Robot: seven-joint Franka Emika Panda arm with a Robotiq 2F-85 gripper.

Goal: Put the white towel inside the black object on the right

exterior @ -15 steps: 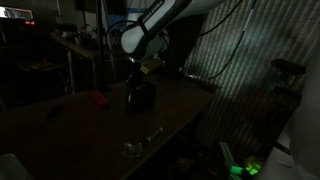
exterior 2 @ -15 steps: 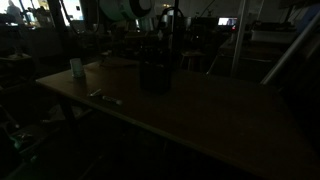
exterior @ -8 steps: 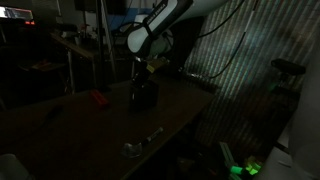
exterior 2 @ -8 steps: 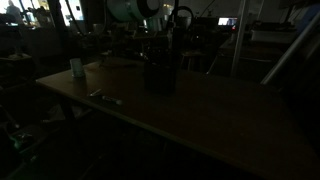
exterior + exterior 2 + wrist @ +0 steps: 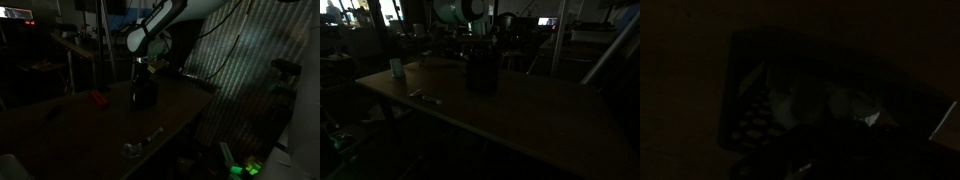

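Note:
The scene is very dark. The black object stands upright near the table's far edge and shows in both exterior views. My gripper hangs straight down at its top opening, also seen in an exterior view, and its jaws are lost in shadow. In the wrist view a dark boxy frame with a mesh-like side fills the picture. A faint pale patch inside it may be the white towel; I cannot tell for sure. No towel shows on the table.
A small red thing lies left of the black object. A shiny silvery thing lies near the table's front edge, also seen in an exterior view. A small pale cup stands at a table corner. Racks and poles crowd the background.
The gripper and the black object under it have both shifted slightly rightward in both exterior views. Nothing else has moved.

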